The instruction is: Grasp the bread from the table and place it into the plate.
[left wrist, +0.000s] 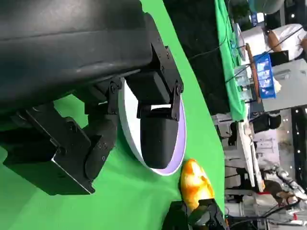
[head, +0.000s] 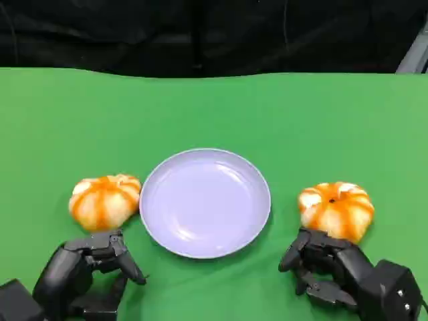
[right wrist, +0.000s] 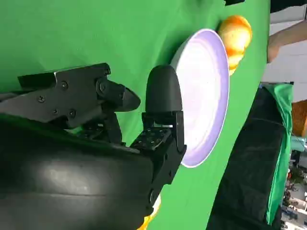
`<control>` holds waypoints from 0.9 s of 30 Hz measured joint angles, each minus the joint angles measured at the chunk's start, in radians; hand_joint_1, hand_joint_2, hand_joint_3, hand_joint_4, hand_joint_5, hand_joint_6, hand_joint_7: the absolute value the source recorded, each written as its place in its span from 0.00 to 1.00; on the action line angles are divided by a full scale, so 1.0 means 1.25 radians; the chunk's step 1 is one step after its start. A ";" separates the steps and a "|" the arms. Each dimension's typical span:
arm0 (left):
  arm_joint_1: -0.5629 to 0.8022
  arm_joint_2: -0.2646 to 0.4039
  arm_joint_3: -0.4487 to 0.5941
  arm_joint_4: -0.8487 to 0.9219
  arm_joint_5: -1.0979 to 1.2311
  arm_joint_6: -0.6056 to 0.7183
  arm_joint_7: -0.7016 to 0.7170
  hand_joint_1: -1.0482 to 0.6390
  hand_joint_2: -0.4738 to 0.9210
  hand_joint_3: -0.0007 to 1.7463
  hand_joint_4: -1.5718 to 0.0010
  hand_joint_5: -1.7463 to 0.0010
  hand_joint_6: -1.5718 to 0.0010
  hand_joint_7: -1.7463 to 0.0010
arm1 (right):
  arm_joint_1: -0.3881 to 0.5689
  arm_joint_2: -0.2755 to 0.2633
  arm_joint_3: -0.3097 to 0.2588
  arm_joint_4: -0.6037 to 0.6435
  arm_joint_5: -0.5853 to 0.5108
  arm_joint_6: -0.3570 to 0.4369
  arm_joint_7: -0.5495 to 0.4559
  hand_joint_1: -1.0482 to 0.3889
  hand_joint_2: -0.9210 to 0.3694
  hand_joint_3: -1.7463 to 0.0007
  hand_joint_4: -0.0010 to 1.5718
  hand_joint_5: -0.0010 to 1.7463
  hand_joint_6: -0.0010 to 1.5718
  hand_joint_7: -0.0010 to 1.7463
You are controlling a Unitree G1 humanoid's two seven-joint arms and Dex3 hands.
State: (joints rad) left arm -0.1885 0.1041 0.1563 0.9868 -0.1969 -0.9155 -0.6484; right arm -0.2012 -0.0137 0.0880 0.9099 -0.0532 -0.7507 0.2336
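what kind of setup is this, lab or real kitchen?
Likely a robot lab or data-collection bench, not a kitchen. A green cloth covers the table, with black drapes behind. The left wrist view shows more green-topped tables with cluttered gear. Props are sparse: one plate, two bread rolls.

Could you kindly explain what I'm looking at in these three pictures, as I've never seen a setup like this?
This is a humanoid robot at a green table. The head view looks down from the robot itself; the other two come from cameras at its wrists, so they appear turned. The left robot hand and right robot hand are the black shapes at the bottom; both are nearly closed and hold nothing. Between them sits an empty lilac plate, with an orange-striped bread roll at its left rim and another roll apart on the right.
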 measured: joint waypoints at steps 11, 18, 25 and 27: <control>0.000 0.000 0.000 0.000 0.002 0.000 0.000 0.76 0.70 0.72 0.44 0.09 0.41 0.25 | 0.000 -0.001 0.000 0.000 0.000 -0.001 0.000 0.74 0.02 0.65 0.42 0.98 0.45 0.79; 0.000 0.000 0.000 0.000 0.001 -0.001 0.000 0.75 0.72 0.67 0.46 0.14 0.42 0.29 | 0.000 -0.001 0.000 0.000 0.001 0.000 0.001 0.74 0.02 0.65 0.42 0.98 0.44 0.79; 0.000 0.000 0.001 0.000 -0.003 -0.001 0.000 0.72 0.72 0.62 0.48 0.22 0.44 0.35 | 0.000 -0.001 0.000 0.000 0.001 0.000 0.001 0.74 0.01 0.65 0.42 0.98 0.44 0.79; 0.000 0.000 0.002 0.000 -0.009 -0.002 -0.005 0.67 0.72 0.55 0.48 0.30 0.44 0.43 | 0.000 -0.001 0.000 0.001 0.001 -0.001 0.001 0.74 0.02 0.65 0.42 0.98 0.44 0.79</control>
State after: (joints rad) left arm -0.1887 0.1037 0.1587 0.9867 -0.2077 -0.9177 -0.6544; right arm -0.2014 -0.0154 0.0881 0.9112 -0.0519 -0.7524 0.2352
